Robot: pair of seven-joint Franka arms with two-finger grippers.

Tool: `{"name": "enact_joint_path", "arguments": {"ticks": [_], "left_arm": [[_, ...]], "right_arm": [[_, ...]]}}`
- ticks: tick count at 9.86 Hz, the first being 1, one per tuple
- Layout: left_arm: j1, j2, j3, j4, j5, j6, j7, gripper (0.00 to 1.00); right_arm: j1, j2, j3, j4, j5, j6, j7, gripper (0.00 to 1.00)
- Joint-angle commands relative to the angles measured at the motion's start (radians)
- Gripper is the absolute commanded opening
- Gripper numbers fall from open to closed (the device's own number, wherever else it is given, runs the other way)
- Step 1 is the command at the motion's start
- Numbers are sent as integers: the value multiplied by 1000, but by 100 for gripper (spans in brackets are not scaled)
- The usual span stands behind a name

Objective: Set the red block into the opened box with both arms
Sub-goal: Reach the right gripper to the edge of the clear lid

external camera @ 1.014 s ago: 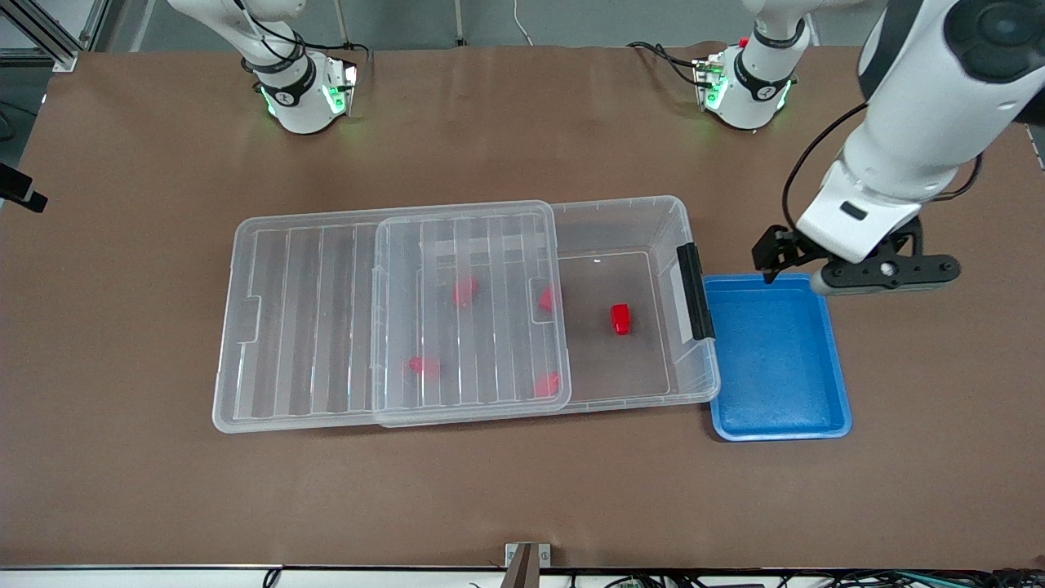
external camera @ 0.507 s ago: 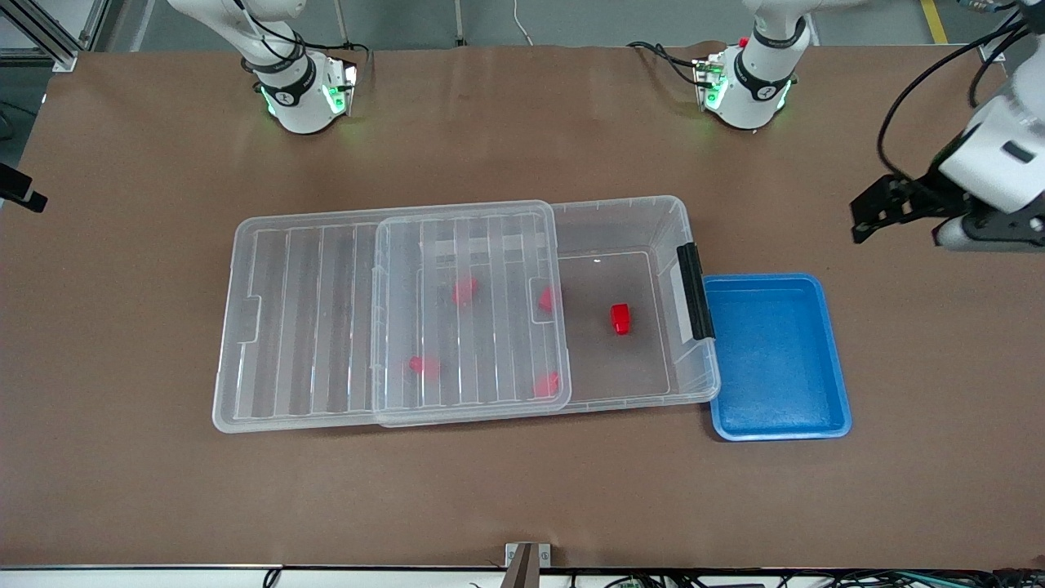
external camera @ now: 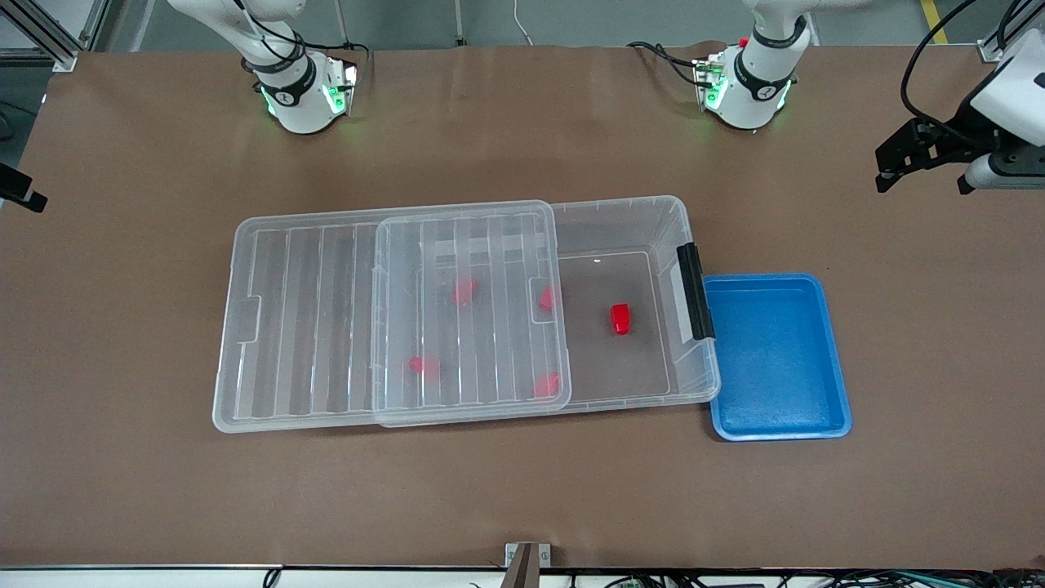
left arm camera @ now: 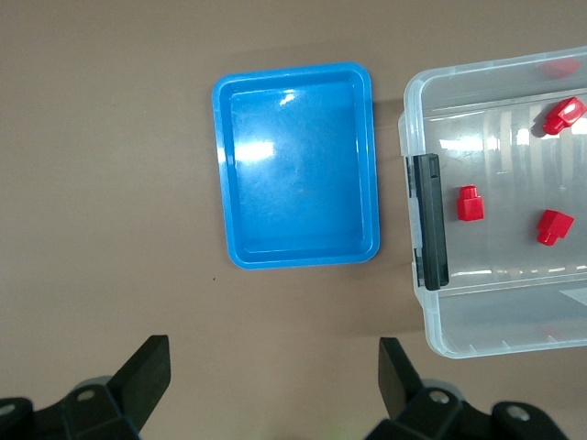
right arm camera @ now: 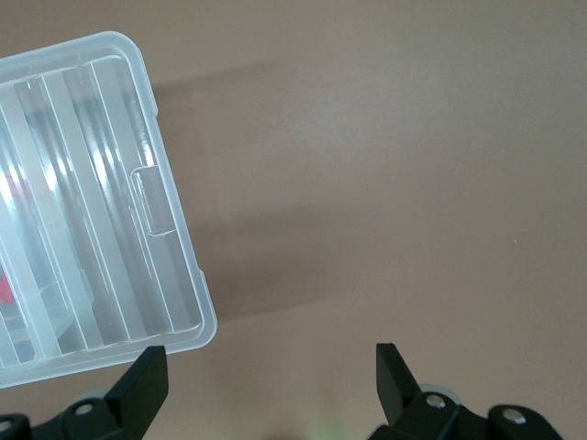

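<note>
Toward the right arm's end of the table (external camera: 122, 490), the right gripper (right arm camera: 266, 371) is hanging over bare brown surface just off the corner of the ribbed lid (external camera: 326, 318), its fingers (right arm camera: 142, 385) spread wide and holding nothing; it is showing in the right wrist view, and just a black fingertip at the left edge of the front view. Beside that spot the lid is lying slid partway off the box (external camera: 645, 224), covering the box's half toward the right arm and leaving the other half uncovered. Four red blocks (external camera: 464, 291) are showing through the clear lid, resting on the box floor. Next along, the red block (external camera: 620, 318) is lying inside the uncovered part of the box, near the black handle (external camera: 695, 291). Just past the handle, a blue tray (external camera: 841, 408) is sitting close to the box's end. Over the table's edge at the left arm's end, the left gripper (external camera: 922, 163) is hovering high, fingers (left arm camera: 147, 376) spread apart and gripping nothing.
</note>
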Motion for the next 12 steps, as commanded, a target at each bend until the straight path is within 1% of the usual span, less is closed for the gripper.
{"name": "enact_joint_path", "arguments": {"ticks": [1,6,7,8,9,10,11,12], "left_arm": [[-10,-2,8,-41,1,3,4,100],[-7,-1,9,-39,-14,11,4,100],[-7,-1,9,-39,-14,11,4,100],[-7,-1,9,-39,-14,11,4,100],[-7,-1,9,-39,-14,11,1,100],[-7,1,9,-39,-14,11,1,100],[-7,1,9,-39,-14,12,1,100],[-7,4,9,-39,-14,12,1,100]], "right_arm": [[0,-14,0,-6,-6,2,-7,100],[-3,-14,-2,-7,-6,1,-13,100],[-7,-5,-2,-19,-4,8,-24,100],[-7,31,-2,-58,-4,57,-76,98],[-9,51,-2,-163,-3,208,-158,71],[-7,80,-2,-266,-3,364,-230,37],[2,127,0,-318,-3,472,-243,9],[16,176,8,-325,0,511,-248,0]]}}
